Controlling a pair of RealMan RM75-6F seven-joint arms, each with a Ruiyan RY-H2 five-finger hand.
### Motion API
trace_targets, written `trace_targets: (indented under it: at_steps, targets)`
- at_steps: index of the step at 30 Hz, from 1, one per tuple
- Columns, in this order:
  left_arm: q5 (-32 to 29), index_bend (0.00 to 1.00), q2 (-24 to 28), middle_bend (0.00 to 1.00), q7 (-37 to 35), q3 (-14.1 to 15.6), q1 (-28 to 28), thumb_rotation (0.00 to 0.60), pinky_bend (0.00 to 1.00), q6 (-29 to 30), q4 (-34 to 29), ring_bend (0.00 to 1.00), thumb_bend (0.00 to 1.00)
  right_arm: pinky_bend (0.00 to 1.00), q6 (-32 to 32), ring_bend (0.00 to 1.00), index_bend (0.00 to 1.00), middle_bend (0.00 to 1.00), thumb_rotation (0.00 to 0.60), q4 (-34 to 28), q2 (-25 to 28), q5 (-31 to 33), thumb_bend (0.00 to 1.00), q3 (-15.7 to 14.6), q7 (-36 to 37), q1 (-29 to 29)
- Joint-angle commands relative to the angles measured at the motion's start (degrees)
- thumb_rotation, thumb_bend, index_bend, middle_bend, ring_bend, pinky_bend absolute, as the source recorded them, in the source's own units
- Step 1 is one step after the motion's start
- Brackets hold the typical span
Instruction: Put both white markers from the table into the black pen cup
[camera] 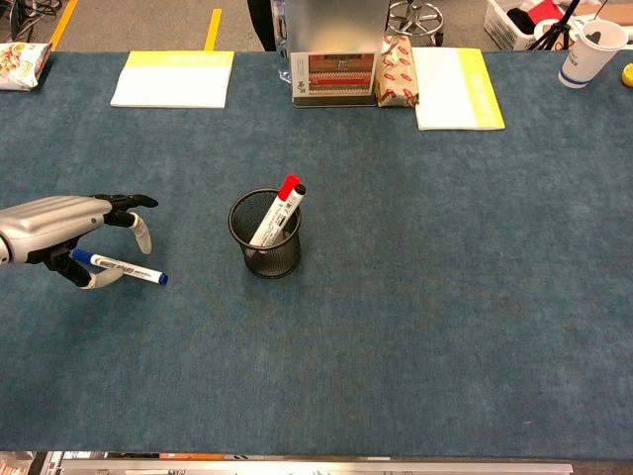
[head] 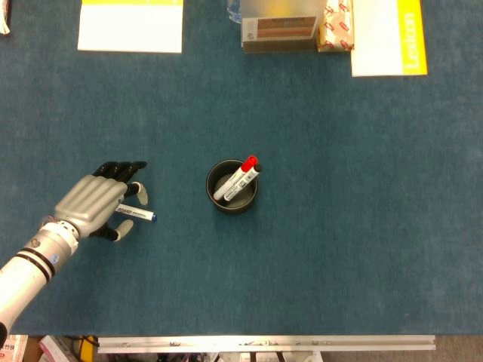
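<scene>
- One white marker (camera: pixel 121 267) is lying flat on the blue desk (camera: pixel 415 297) at the left of the frame, its long axis running nearly left to right and sloping slightly down toward the right, with blue showing at both ends.
- Its left end is sitting under the left robot hand (camera: pixel 61 233), whose fingers (camera: pixel 129 201) are spreading over it from above with the thumb curling below; whether they are actually touching or pinching the marker is hard to make out in either view.
- From overhead, the left robot hand (head: pixel 94 202) is covering only the left end of the marker (head: pixel 139 215), leaving most of its white body and the blue tip at the right showing.
- Another white marker (camera: pixel 274 215), with a red cap, is standing tilted in the black pen cup (camera: pixel 265 237) near the centre, cap end leaning up and to the right over the rim; its lower end is hidden inside the mesh.
- Both views are leaving out the right robot hand entirely.
- Along the top edge, a yellow-edged notepad (camera: pixel 174 79), a printed box (camera: pixel 333 74) and a second pad (camera: pixel 453 89) are lying well apart from the cup.
</scene>
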Motion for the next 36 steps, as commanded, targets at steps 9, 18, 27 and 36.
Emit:
trace_targets:
  at_steps: [9, 18, 27, 36]
  targets:
    - [1.06, 0.33, -3.3, 0.0, -1.11, 0.77, 0.53, 0.6, 0.0, 0.95, 4.56, 0.0, 0.39, 0.16, -0.05, 0.26, 0.57, 0.39, 0.6, -0.02, 0.05, 0.15, 0.87, 0.06, -0.01, 0.02]
    - [3.01, 0.31, -5.67, 0.0, -2.01, 1.24, 1.58, 0.6, 0.0, 2.99, 7.91, 0.0, 0.39, 0.16, -0.03, 0.26, 0.57, 0.39, 0.6, -0.02, 0.07, 0.14, 0.87, 0.08, 0.01, 0.03]
    - [4.77, 0.31, -6.94, 0.0, -4.01, 1.96, 2.88, 0.6, 0.0, 4.45, 10.66, 0.0, 0.39, 0.16, -0.02, 0.26, 0.57, 0.39, 0.6, -0.02, 0.05, 0.13, 0.87, 0.04, -0.03, 0.0]
    - [6.23, 0.31, -8.37, 0.0, -5.26, 2.6, 3.94, 0.6, 0.0, 5.43, 13.85, 0.0, 0.39, 0.16, 0.06, 0.26, 0.57, 0.39, 0.6, -0.07, 0.1, 0.15, 0.87, 0.08, 0.02, -0.02]
